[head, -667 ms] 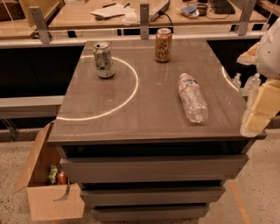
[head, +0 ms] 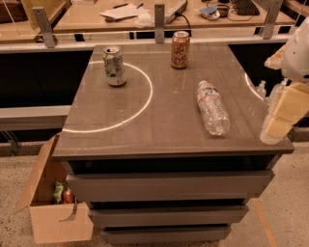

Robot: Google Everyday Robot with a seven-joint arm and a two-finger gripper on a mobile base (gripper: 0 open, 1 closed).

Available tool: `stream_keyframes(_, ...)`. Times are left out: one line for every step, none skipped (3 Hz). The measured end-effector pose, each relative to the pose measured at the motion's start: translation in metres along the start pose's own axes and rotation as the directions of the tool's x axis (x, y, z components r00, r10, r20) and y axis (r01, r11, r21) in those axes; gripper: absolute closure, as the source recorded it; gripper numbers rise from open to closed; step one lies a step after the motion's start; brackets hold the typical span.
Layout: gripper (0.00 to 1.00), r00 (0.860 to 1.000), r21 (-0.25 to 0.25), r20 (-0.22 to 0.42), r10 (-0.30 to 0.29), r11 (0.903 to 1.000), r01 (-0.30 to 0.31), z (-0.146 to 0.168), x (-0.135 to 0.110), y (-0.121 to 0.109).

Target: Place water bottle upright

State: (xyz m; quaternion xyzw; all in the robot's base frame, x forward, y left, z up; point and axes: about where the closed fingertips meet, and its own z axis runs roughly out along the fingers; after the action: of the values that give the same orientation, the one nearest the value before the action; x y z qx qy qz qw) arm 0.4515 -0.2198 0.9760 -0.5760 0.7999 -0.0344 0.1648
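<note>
The water bottle (head: 212, 107) is clear ribbed plastic and lies on its side on the right part of the grey table top (head: 159, 125), with its label end pointing away from me. My gripper (head: 284, 116), with pale yellowish fingers under a white arm, hangs at the table's right edge. It is to the right of the bottle and apart from it, and it holds nothing that I can see.
A green-white can (head: 114, 65) stands at the back left and an orange can (head: 180, 49) at the back middle. Small clear bottles (head: 275, 94) stand beyond the right edge. An open cardboard box (head: 53, 212) sits on the floor at lower left. A cluttered desk (head: 145, 14) runs behind.
</note>
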Motion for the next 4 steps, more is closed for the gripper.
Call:
stream_keyframes(0.0,0.995,0.012,0.0,0.099,0.9951,-0.099,0.009,-0.001,-0.024)
stream_keyframes(0.0,0.951,0.006,0.006,0.309,0.9511,-0.309,0.034,-0.014,-0.069)
stream_keyframes(0.0,0.877,-0.014,0.01,0.481,0.8765,-0.481,0.059,-0.021,-0.09)
stream_keyframes(0.0,0.774,-0.034,0.019,0.633,0.7737,-0.633,0.088,-0.026,-0.102)
